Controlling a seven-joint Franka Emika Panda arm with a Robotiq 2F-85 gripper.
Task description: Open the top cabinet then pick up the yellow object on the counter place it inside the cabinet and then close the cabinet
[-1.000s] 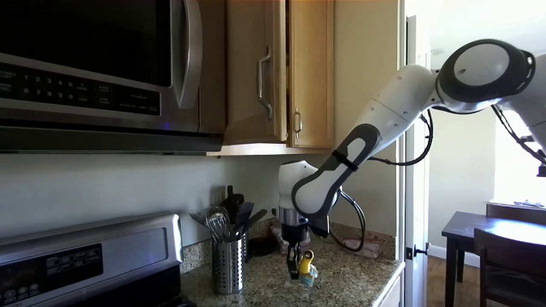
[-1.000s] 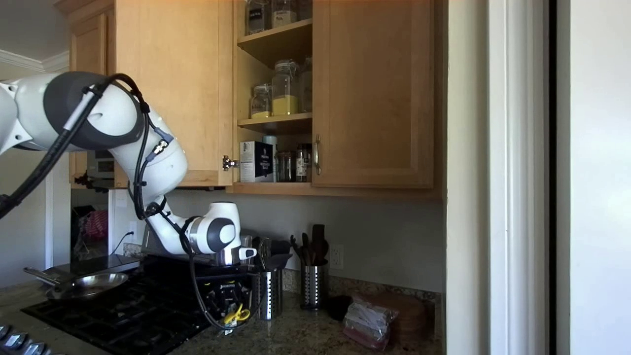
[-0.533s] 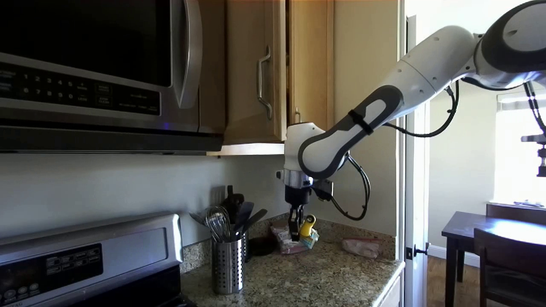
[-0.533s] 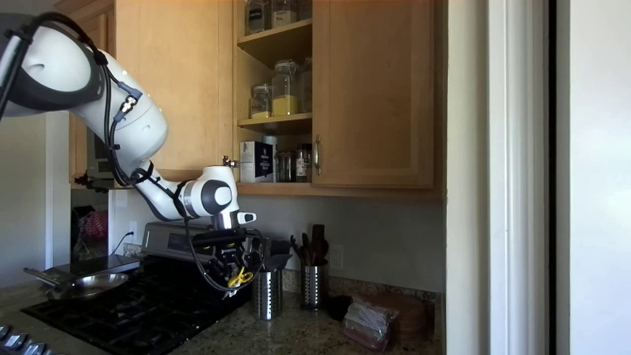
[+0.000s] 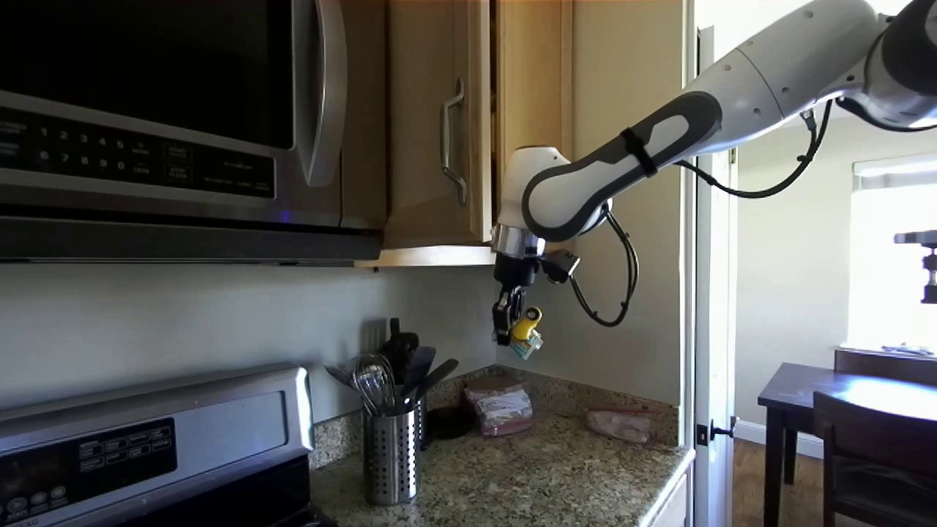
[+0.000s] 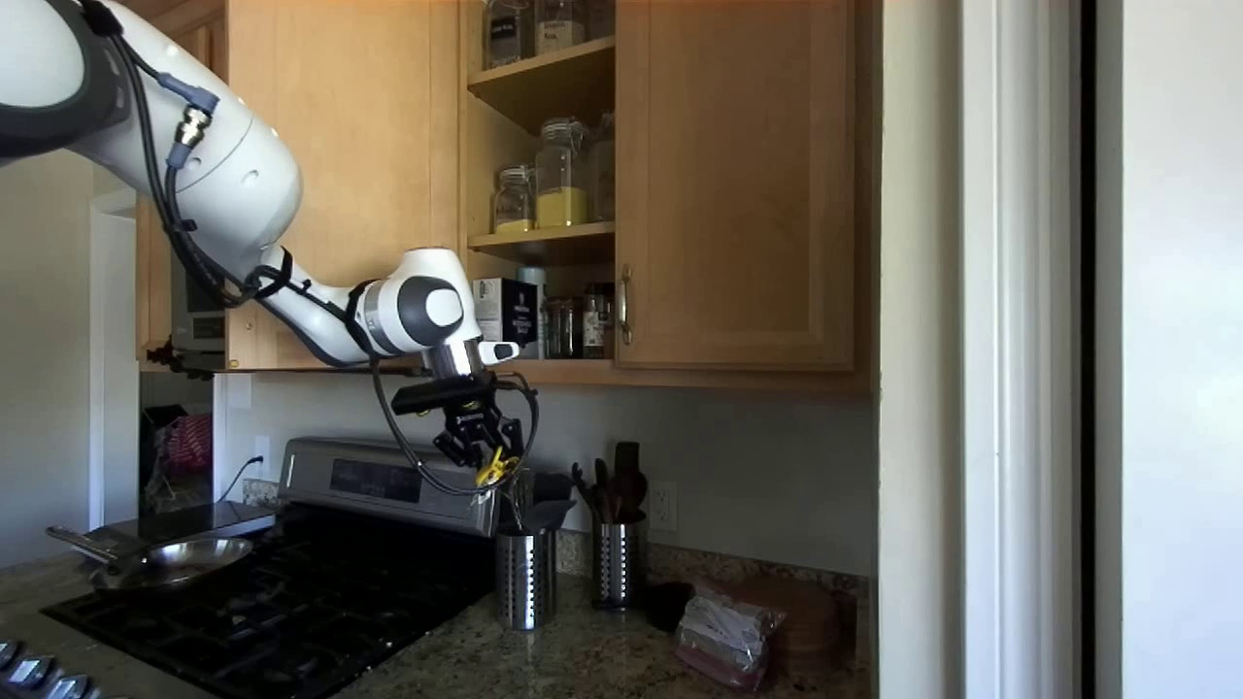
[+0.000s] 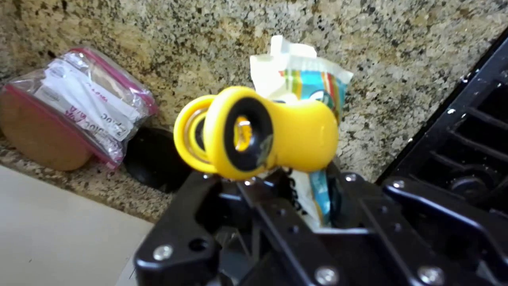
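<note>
The yellow object point(image 5: 525, 323), a yellow piece with dark rings attached to a white and blue packet, hangs above the speckled granite counter point(image 5: 527, 476). My gripper point(image 6: 479, 454) is shut on it, seen in both exterior views. In the wrist view the yellow object point(image 7: 305, 133) covers the fingertips, and part of the packet shows between the fingers point(image 7: 303, 186). The top cabinet's wooden door point(image 6: 340, 146) stands swung open, its hinge and shelves showing. Its outer face with the metal bar handle point(image 5: 452, 143) shows too. My gripper is below the cabinet's bottom edge.
Jars and a box point(image 6: 505, 316) stand on the cabinet shelves. The cabinet's right door point(image 6: 738, 184) is shut. Steel utensil canisters point(image 5: 392, 457) stand on the counter beside the stove point(image 6: 262, 612). Plastic bags point(image 6: 726, 636) lie by the wall. A microwave point(image 5: 168, 88) hangs beside the cabinet.
My gripper has risen from near the counter to just below the cabinet, carrying the yellow object with it. It also tilts slightly. The cabinet doors have not moved.
</note>
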